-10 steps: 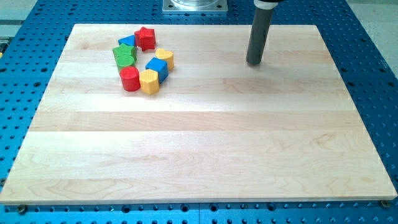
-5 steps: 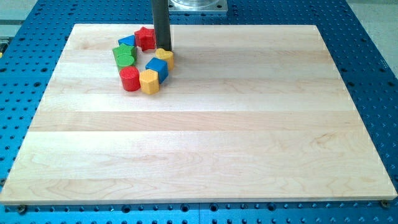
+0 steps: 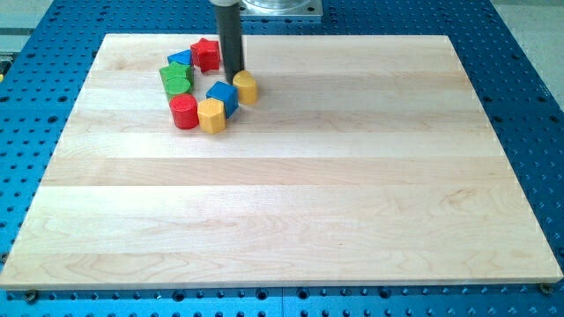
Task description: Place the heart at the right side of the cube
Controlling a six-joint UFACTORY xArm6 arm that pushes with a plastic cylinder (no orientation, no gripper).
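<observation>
You have no gripper here, so there is nothing open, closed or holding: the arm ends in a straight dark rod, and my tip (image 3: 233,76) is down on the desk at the upper left, touching or just short of the upper left edge of the yellow heart (image 3: 246,88). After that, look at the biggest thing, the pale wooden desk (image 3: 291,202), which sits on a blue perforated base (image 3: 529,106) and is bare apart from one cluster of blocks near its top left. In that cluster the yellow heart lies at the view's right of the blue cube (image 3: 223,96), touching it or just beside it. Below the cube you see a yellow hexagonal block (image 3: 211,115) pressed against a red cylinder (image 3: 183,112) on its left. Above those sits a green block (image 3: 176,79), its shape hard to make out, with a blue triangular block (image 3: 181,59) and a red star (image 3: 206,54) at the top of the group, just left of the rod.
</observation>
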